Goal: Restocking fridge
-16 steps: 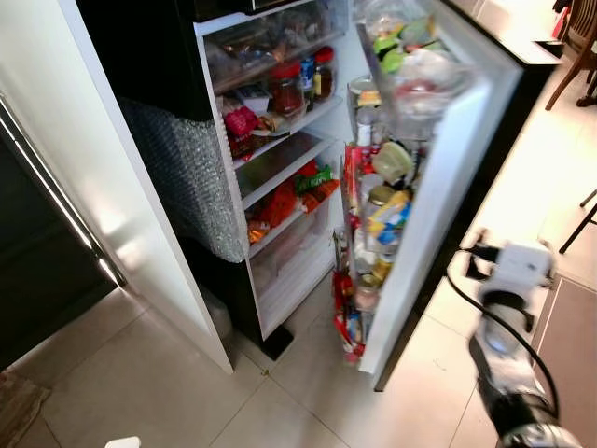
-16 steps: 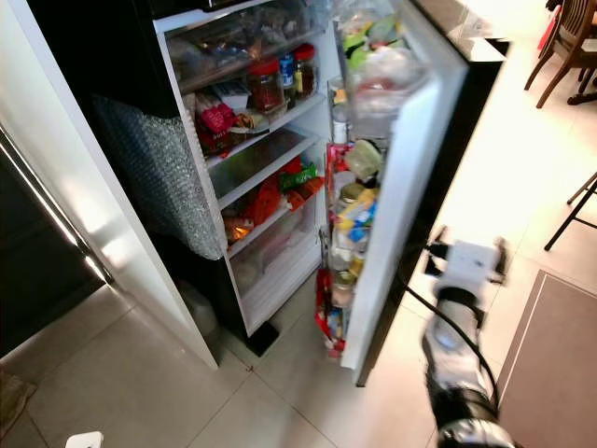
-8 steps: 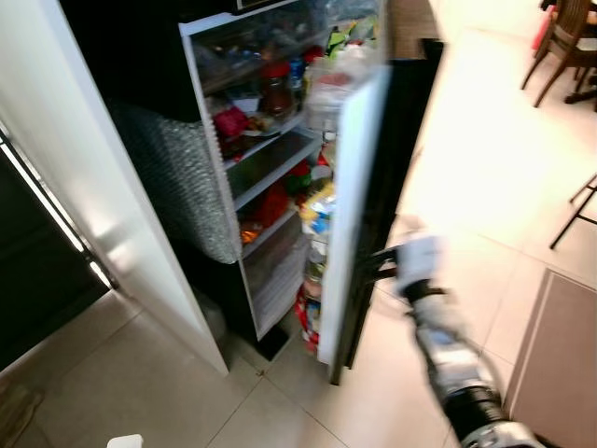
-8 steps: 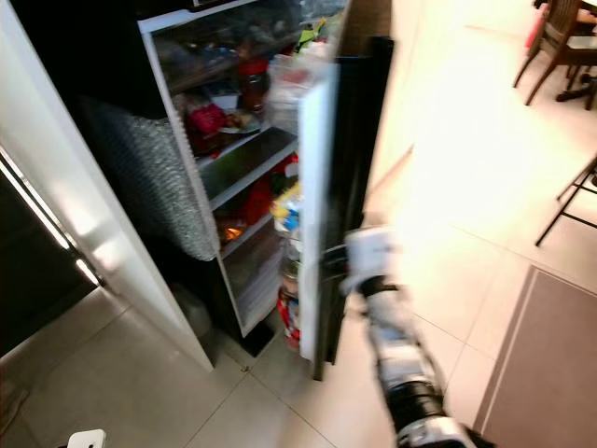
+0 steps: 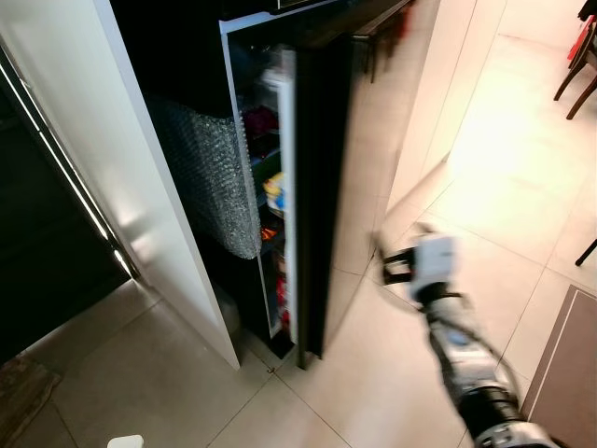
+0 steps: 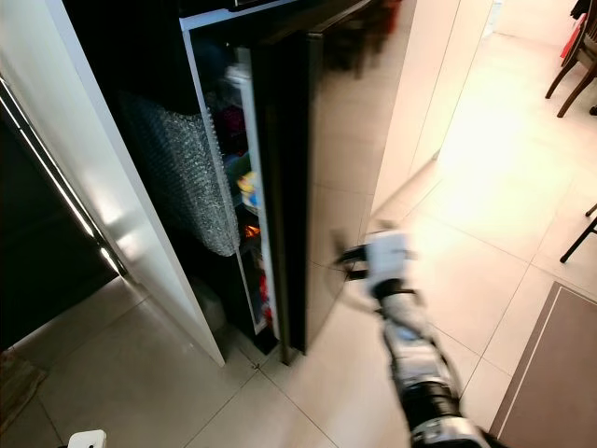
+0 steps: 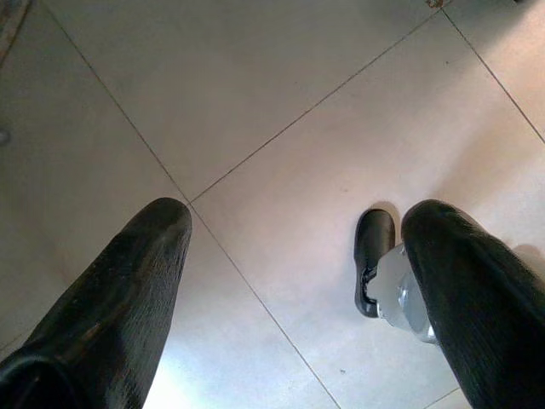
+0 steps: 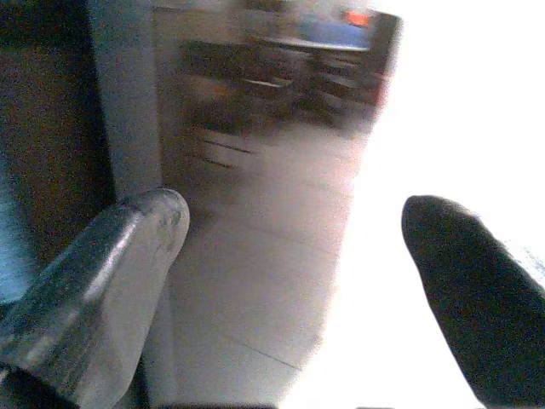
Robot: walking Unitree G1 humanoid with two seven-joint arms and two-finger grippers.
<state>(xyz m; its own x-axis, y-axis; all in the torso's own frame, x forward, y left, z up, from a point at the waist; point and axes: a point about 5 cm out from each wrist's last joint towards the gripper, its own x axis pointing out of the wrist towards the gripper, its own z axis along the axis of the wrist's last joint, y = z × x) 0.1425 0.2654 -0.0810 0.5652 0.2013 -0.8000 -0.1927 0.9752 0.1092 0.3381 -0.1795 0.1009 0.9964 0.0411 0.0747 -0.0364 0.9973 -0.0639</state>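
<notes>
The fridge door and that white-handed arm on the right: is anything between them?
Nothing shows there. In the head views the right gripper sits at the fridge door, which stands nearly shut, with bare floor tiles beneath.

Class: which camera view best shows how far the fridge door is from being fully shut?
The left eye view: the fridge door stands ajar, with a narrow gap onto the lit shelves. The right eye view shows the same. In the right wrist view the door is a blurred reflective panel before the right gripper; the left wrist view faces floor tiles.
</notes>
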